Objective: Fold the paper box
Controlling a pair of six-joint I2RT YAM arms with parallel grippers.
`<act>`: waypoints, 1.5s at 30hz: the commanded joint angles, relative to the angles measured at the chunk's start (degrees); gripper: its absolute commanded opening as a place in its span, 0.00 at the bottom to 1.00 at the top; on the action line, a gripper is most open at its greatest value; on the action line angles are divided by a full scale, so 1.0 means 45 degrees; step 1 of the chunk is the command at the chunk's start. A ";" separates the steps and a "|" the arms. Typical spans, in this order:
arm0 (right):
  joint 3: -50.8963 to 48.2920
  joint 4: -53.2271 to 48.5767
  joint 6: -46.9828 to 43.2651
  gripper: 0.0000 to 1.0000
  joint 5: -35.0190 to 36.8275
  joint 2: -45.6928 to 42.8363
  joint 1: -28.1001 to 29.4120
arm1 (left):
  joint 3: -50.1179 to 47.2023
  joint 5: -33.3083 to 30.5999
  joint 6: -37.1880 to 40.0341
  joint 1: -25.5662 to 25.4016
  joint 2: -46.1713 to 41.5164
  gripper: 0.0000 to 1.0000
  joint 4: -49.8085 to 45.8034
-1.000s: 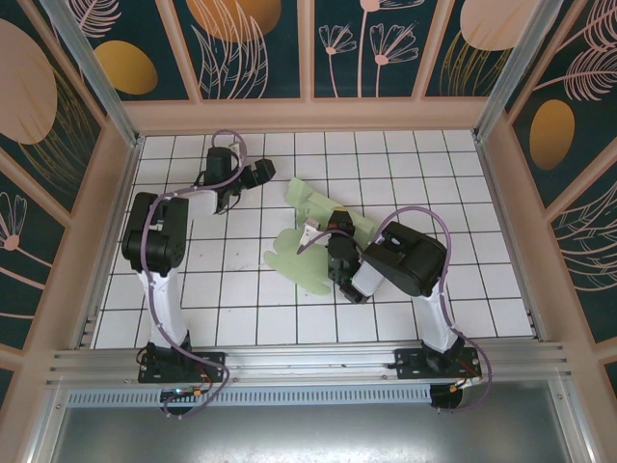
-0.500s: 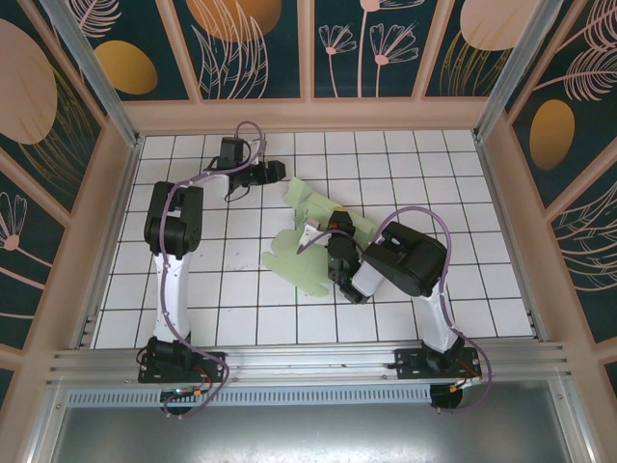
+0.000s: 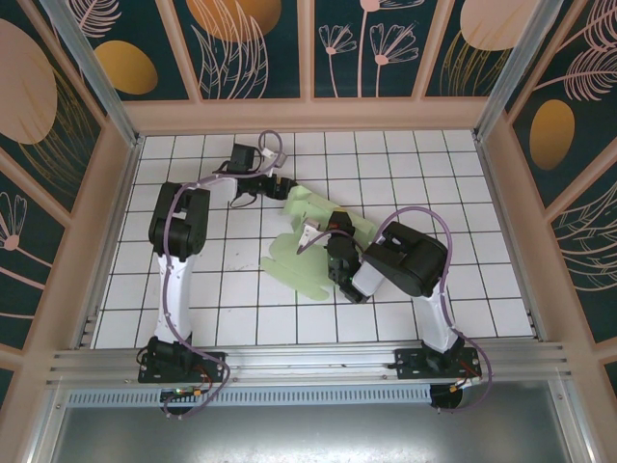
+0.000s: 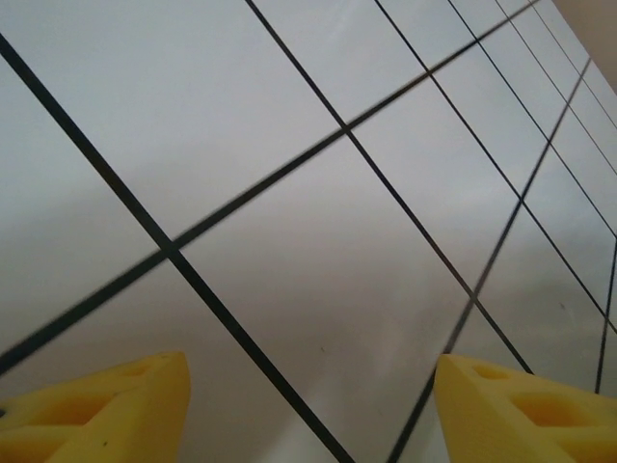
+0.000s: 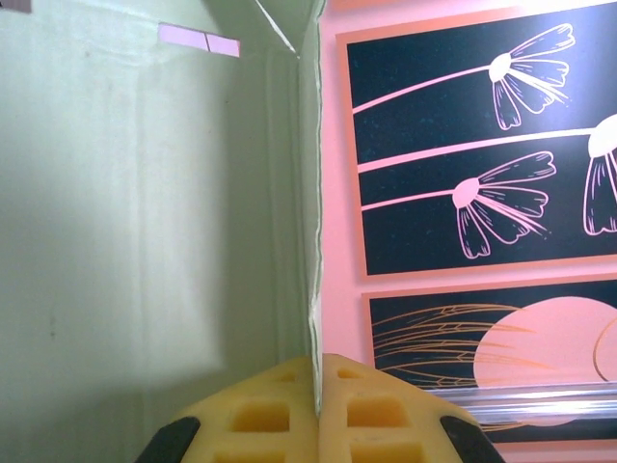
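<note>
Pale mint-green thin-card paper box [image 3: 294,260] likely light, floppy. Right gripper [image 5: 315,391] clamped on its edge; left gripper [image 3: 281,183] apart beside its far flap [image 3: 302,199], probably next hold.

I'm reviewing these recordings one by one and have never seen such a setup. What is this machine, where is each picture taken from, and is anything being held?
Two robot arms, the left arm and the right arm, are bolted at the near edge of a white tiled table. Each ends in a two-finger gripper. The wide picture comes from a fixed camera above and behind them. The other two come from cameras on the wrists, so the yellow pads at the bottom are the gripper's own. On the table lies the paper box, a pale green card sheet with flaps. The right gripper is shut on an edge of it. The left gripper is open, with nothing between its pads, above bare tiles near the sheet's far left end.
</note>
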 commanded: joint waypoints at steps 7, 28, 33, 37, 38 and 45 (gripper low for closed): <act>0.0109 0.0976 -0.0264 0.00 -0.0216 -0.0382 -0.0177 | -0.2491 0.0974 0.0188 -0.0187 -0.1553 0.69 0.0610; -0.0204 -0.0547 0.0094 0.00 -0.1299 -0.1445 -0.0412 | -0.5590 0.0430 0.0131 -0.0161 -0.3909 0.73 0.3822; -0.0126 -0.0547 0.0010 0.00 -0.1429 -0.1251 -0.0452 | -0.5926 0.0464 0.0351 -0.0191 -0.4153 0.74 0.3955; -0.0047 -0.0546 -0.0023 0.00 -0.1390 -0.1112 -0.0472 | -0.6230 0.0735 0.0493 -0.0203 -0.4227 0.75 0.4078; -0.0047 -0.0542 -0.0029 0.00 -0.1390 -0.1093 -0.0471 | -0.6341 0.0781 0.0488 -0.0192 -0.4274 0.75 0.4187; -0.0067 -0.1273 0.0176 0.00 -0.1598 -0.1264 -0.0474 | -0.6673 0.0798 0.0565 -0.0425 -0.4389 0.76 0.4558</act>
